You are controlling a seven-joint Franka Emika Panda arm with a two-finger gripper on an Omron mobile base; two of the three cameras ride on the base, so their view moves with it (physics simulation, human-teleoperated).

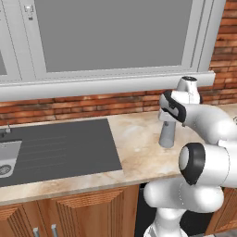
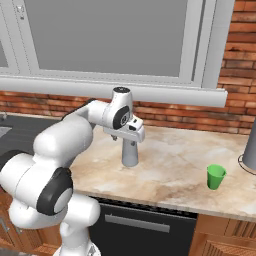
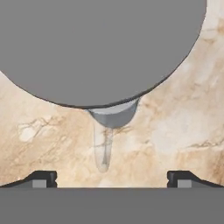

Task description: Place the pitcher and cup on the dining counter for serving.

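The pitcher (image 1: 167, 135) (image 2: 130, 152), a plain grey cylinder, stands upright on the beige marbled wall counter (image 2: 175, 165) near the brick backsplash. My gripper (image 1: 168, 119) (image 2: 128, 137) hangs just beside its top, pointing down, open and holding nothing. In the hand view the pitcher's round grey top (image 3: 100, 48) is close up, and the two dark fingertips (image 3: 42, 178) stand wide apart below it. The cup (image 2: 216, 177), a small translucent green tumbler, stands to the right near the counter's front edge, apart from the pitcher. The dining counter is out of view.
A dark drainboard (image 1: 58, 148) and a sink (image 1: 5, 159) lie to the left. A grey upright object (image 2: 249, 147) stands at the right edge behind the cup. The window sill (image 1: 106, 81) overhangs the back of the counter.
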